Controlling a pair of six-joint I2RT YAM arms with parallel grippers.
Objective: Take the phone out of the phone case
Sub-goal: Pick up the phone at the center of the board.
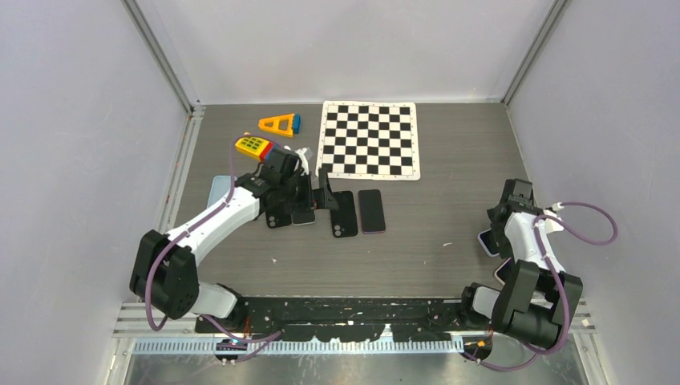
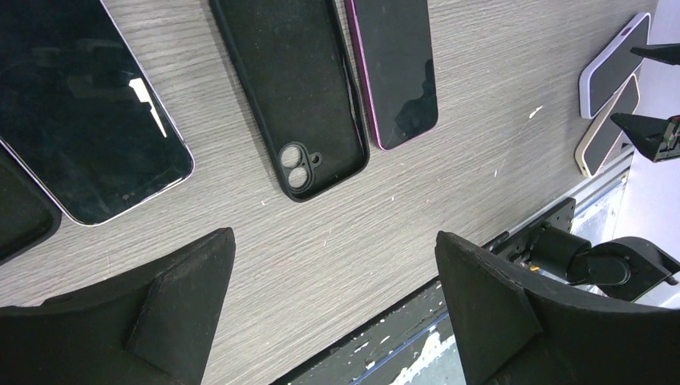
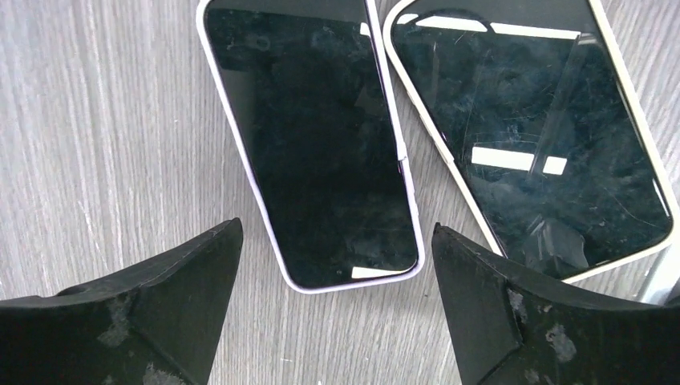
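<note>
An empty black phone case (image 2: 297, 96) lies open side up on the table, its camera hole towards me. A purple-edged phone (image 2: 397, 72) lies screen up just right of it. In the top view the case (image 1: 343, 212) and the phone (image 1: 371, 210) lie side by side. Another bare phone (image 2: 80, 120) and a second black case (image 2: 20, 216) lie further left. My left gripper (image 2: 333, 265) is open and empty above the table near them. My right gripper (image 3: 337, 257) is open and empty over a lilac-cased phone (image 3: 313, 136), beside a cream-cased phone (image 3: 529, 128).
A chessboard mat (image 1: 370, 139) lies at the back centre. An orange triangle toy (image 1: 279, 123) and a yellow toy keypad (image 1: 252, 146) sit at the back left. A pale blue flat item (image 1: 218, 188) lies by the left wall. The table's metal front rail (image 2: 561, 216) is close.
</note>
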